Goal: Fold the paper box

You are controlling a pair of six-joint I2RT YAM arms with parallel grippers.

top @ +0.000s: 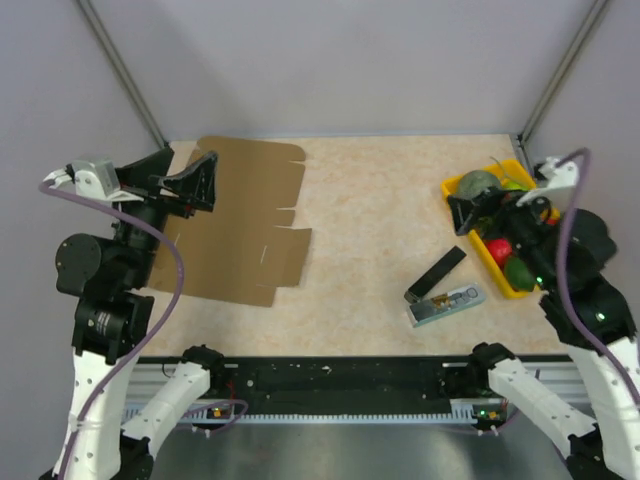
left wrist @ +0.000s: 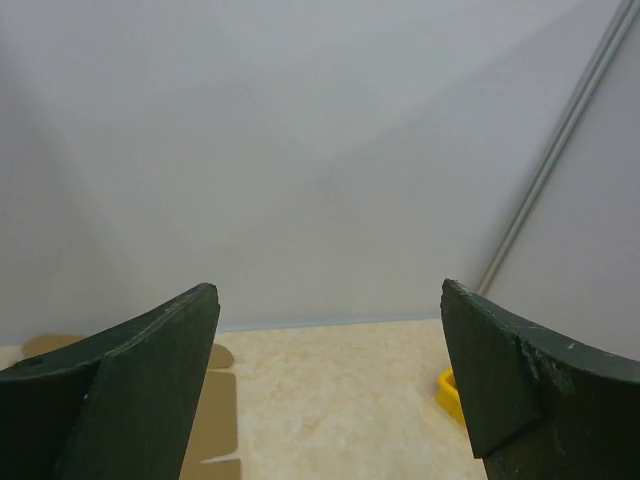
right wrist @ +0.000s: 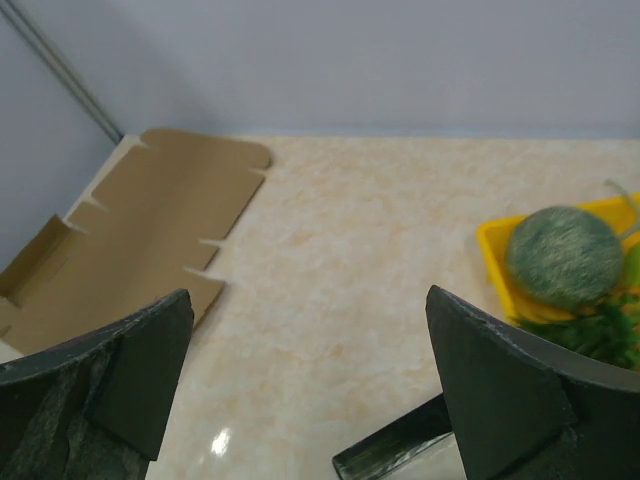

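Your left gripper [top: 183, 172] hangs with fingers spread wide and empty above the left edge of the paper box [top: 240, 215]. The box lies flat on the left side of the table [top: 380, 220], long axis running near to far. Your right gripper [top: 495, 208], equally wide and empty, is well apart over the yellow tray [top: 453, 186]. Of the 2 arms, the left is nearer, so I'd lead with it.

Matt brown cardboard on the paper box [top: 235, 220], a glossy marbled tabletop [top: 370, 220], shiny yellow plastic for the tray [right wrist: 495, 265].
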